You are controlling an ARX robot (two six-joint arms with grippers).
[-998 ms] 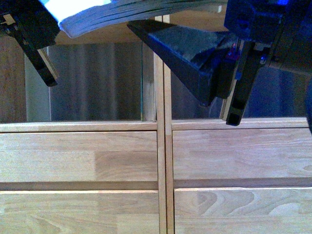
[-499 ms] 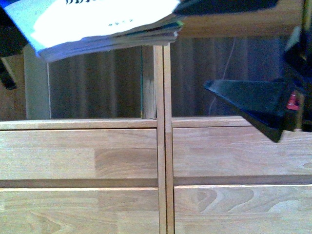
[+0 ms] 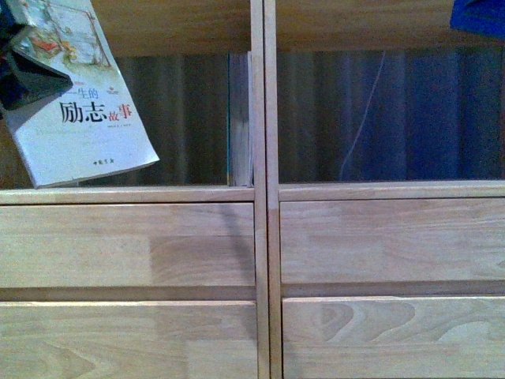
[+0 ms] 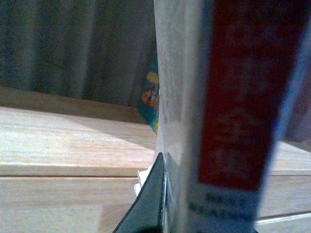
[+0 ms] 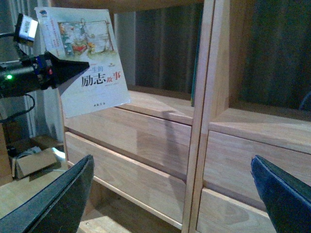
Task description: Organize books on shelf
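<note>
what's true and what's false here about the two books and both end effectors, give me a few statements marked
1. The left end effector grips the white-covered book. True.
2. The white-covered book stands upright. False: it is tilted in the grip, in front of the left compartment.
3. The teal-edged book stands upright against the centre divider. True.
4. The right end effector is shut on a book. False: its fingers are spread wide with nothing between them.
</note>
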